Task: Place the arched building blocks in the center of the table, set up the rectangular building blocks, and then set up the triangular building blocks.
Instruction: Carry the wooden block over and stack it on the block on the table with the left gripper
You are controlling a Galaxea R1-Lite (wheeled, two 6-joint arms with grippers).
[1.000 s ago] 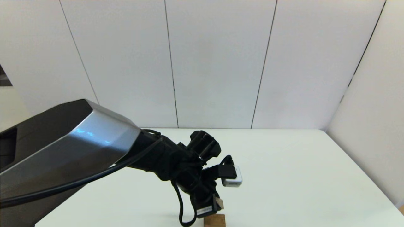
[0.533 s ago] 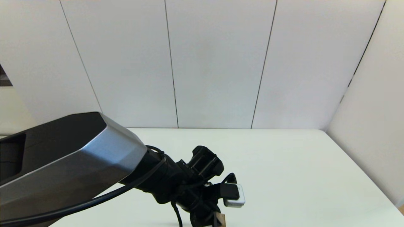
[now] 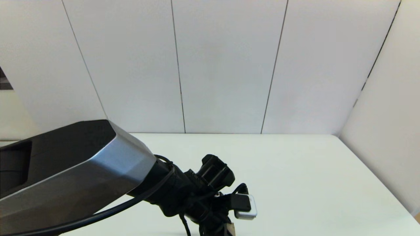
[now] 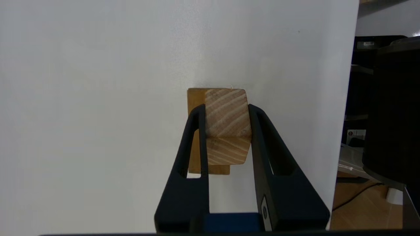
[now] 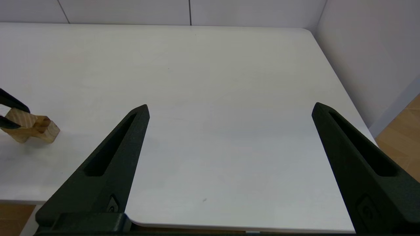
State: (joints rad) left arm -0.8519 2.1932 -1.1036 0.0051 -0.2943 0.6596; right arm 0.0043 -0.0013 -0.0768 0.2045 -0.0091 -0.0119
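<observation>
One pale, striped-grain block [image 4: 226, 113], perhaps the triangular building blocks, sits clamped in the left pincer [image 4: 226, 131]; right pincer [image 5: 229, 109] gapes.

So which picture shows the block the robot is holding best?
The left wrist view: the held block sits large in the middle, clamped between the jaws of the left gripper. The right wrist view shows it small at the edge; the head view shows only a sliver under the arm.

No text, label, brand, number or sign could be read in any view. A small pale mark sat on a finger [image 4: 263, 209] of the left gripper and another on one [image 5: 113, 200] of the right, both too small to read.
</observation>
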